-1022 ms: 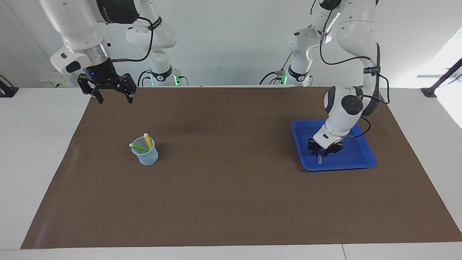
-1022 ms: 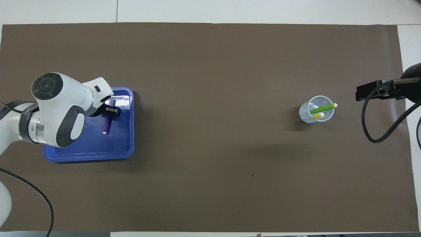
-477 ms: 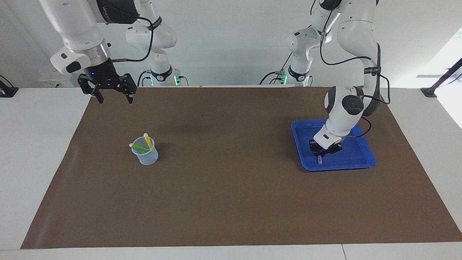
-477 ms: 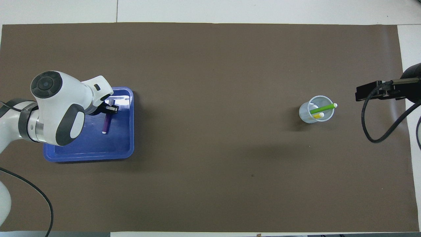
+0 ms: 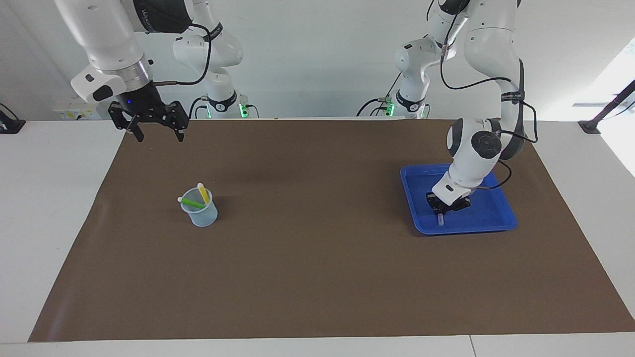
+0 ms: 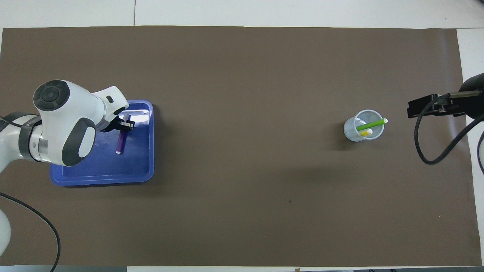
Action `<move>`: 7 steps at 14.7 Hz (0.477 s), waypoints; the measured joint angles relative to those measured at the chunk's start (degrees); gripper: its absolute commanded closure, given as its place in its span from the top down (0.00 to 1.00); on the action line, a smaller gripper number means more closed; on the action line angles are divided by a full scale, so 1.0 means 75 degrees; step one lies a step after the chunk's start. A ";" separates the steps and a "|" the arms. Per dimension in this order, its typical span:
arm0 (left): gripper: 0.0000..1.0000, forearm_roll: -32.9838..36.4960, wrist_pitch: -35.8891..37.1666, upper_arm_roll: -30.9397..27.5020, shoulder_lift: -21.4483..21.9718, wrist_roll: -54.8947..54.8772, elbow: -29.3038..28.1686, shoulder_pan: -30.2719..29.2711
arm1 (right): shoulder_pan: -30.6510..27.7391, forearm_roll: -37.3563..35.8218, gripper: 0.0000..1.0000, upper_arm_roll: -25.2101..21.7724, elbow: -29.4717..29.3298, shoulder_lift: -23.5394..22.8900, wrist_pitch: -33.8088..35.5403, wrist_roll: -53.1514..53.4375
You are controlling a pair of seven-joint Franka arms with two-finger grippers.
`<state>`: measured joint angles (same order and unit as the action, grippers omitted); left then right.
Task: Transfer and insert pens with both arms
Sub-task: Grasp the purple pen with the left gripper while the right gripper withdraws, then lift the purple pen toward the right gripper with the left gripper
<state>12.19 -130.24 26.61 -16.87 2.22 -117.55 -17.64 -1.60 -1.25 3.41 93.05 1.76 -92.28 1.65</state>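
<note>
The left gripper [image 6: 126,125] is down in the blue tray [image 6: 149,151] at the left arm's end of the table, its fingers clamped on the upper part of the purple pen [image 6: 120,141]. The pen's pale tip points toward the robots and appears just clear of the tray floor. To do this step well, I judge the lift should go straight up until the pen clears the tray's rim, and only then turn toward the middle of the mat. The grip sits near one end, so the long free end may swing; a slow rise would keep it from pivoting between the pads. The left arm is folded steeply down, its wrist tilted over the tray.

The brown mat [image 6: 242,170] is under tray and cup, which stand well apart.

Toward the right arm's end stands the clear cup [image 6: 353,130], with the green pen [image 6: 370,124] and the yellow pen [image 6: 365,132] leaning inside it, pale ends up.

The right gripper [image 5: 158,130] hangs high over the mat's right-arm end, jaws wide and holding nothing. That arm waits.
</note>
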 measured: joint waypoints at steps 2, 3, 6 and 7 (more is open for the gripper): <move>0.00 0.0000 0.0559 -0.0018 -0.0074 0.0000 0.0381 -0.0054 | 0.0000 0.0007 1.00 0.0000 0.0000 0.0000 0.0015 0.0000; 0.00 -0.0034 0.0875 -0.0017 -0.0098 0.0002 0.0612 -0.0069 | 0.0000 0.0023 1.00 0.0001 0.0000 0.0000 0.0018 0.0001; 0.00 -0.0658 0.1815 -0.0014 -0.0106 0.0039 0.1274 -0.0075 | 0.0001 0.0068 1.00 0.0003 0.0000 0.0000 0.0024 0.0002; 0.00 -0.0953 0.2219 -0.0012 -0.0104 0.0078 0.1548 -0.0076 | 0.0001 0.0071 1.00 0.0003 0.0000 0.0000 0.0028 0.0002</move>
<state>5.04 -113.60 26.52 -17.64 2.80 -105.94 -18.20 -1.59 -0.72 3.44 93.05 1.76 -92.07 1.67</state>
